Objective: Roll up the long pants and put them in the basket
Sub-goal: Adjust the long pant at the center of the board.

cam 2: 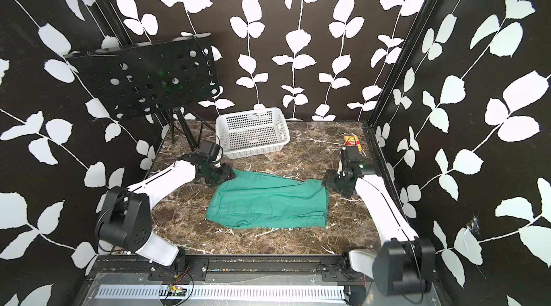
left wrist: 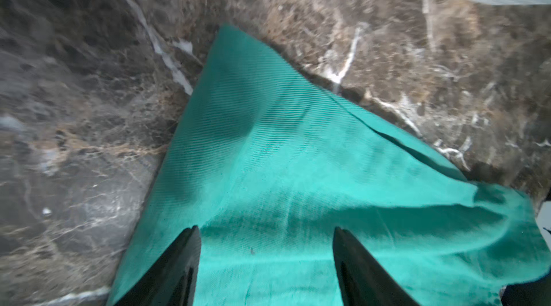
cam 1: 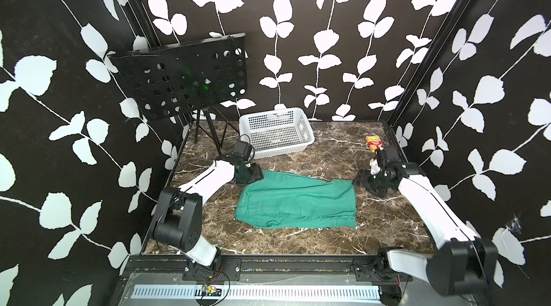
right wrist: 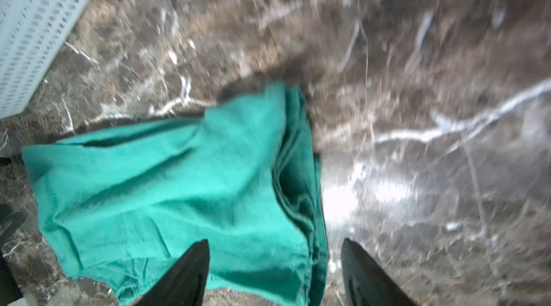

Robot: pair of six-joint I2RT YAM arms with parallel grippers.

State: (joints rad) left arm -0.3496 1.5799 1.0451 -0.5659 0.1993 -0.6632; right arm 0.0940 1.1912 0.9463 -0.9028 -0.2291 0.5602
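The long pants (cam 1: 298, 203) (cam 2: 268, 203) lie folded flat as a teal-green slab in the middle of the marble table. My left gripper (cam 1: 253, 178) (cam 2: 228, 175) hangs at their far left corner. In the left wrist view its gripper (left wrist: 265, 230) is open, with the pants (left wrist: 283, 155) spread below the two fingers. My right gripper (cam 1: 359, 182) (cam 2: 326, 181) sits at the far right corner. The right wrist view shows this gripper (right wrist: 274, 242) open as well, its fingers either side of the layered edge of the pants (right wrist: 179, 185), and nothing is pinched.
A white perforated basket (cam 1: 268, 122) (cam 2: 247, 121) (right wrist: 32, 36) stands behind the pants. A black perforated music stand (cam 1: 185, 78) rises at the back left. A small yellow and red box (cam 1: 374, 142) (cam 2: 353, 142) lies at the back right, near the right arm.
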